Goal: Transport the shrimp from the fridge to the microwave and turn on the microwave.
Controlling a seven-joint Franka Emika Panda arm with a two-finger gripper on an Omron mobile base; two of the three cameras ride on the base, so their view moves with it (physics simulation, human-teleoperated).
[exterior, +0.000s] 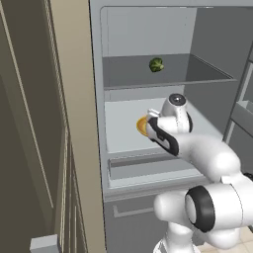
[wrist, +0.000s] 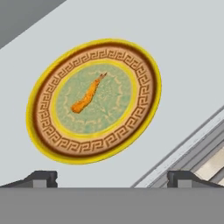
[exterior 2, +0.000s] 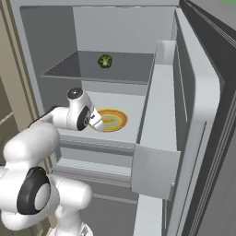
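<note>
The shrimp (wrist: 89,94), a thin curved orange piece, lies in the middle of a round yellow-rimmed plate (wrist: 43,131) on the fridge's (exterior: 97,99) lower pale shelf. In the right base view the shrimp (exterior 2: 107,120) shows as a small orange mark on the plate (exterior 2: 118,120). My gripper (wrist: 111,177) hovers over the near edge of the plate, open, with nothing between its fingertips (wrist: 41,177). In the left base view the hand (exterior: 154,123) covers most of the plate (exterior: 141,126). The microwave is out of view.
A green broccoli floret (exterior: 156,64) sits on the upper dark shelf (exterior 2: 69,69). Below the plate's shelf are drawer fronts (exterior: 148,165). The fridge door (exterior 2: 198,115) stands open on the right with its bin (exterior 2: 156,170) jutting inward. A tan cabinet side (exterior: 74,123) borders the left.
</note>
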